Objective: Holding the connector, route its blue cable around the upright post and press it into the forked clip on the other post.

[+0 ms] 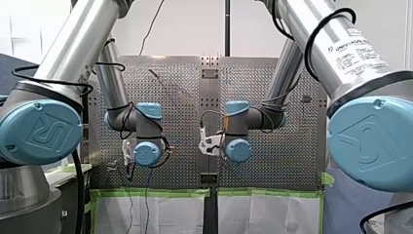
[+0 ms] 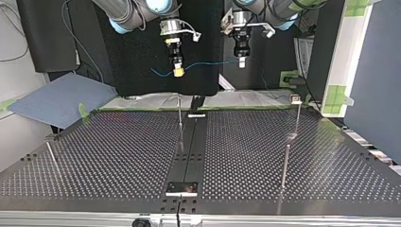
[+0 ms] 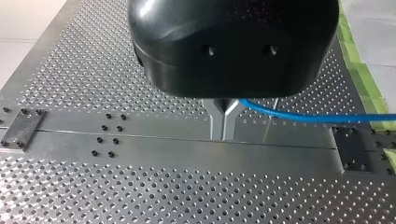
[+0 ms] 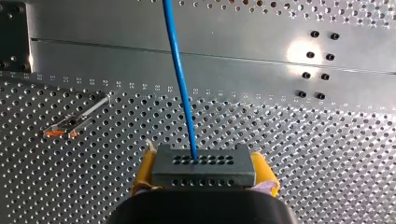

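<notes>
My right gripper (image 4: 204, 175) is clamped on the connector (image 4: 203, 161), yellow pads at either end. The hold is firm, yet it leaves the blue cable (image 4: 180, 79) free to run out ahead. My left gripper (image 3: 223, 133) has its metal fingers pinched shut on that cable further along, so the span between them can be steered. Both hang high above the table (image 2: 118, 156), clear of the posts. In the top view a thin post (image 2: 180, 118) stands at 6 o'clock from the connector, and a second post (image 2: 297, 118) at 4 o'clock from my left gripper. I cannot tell whether its small head is the forked clip. Routing, I judge, has not begun.
</notes>
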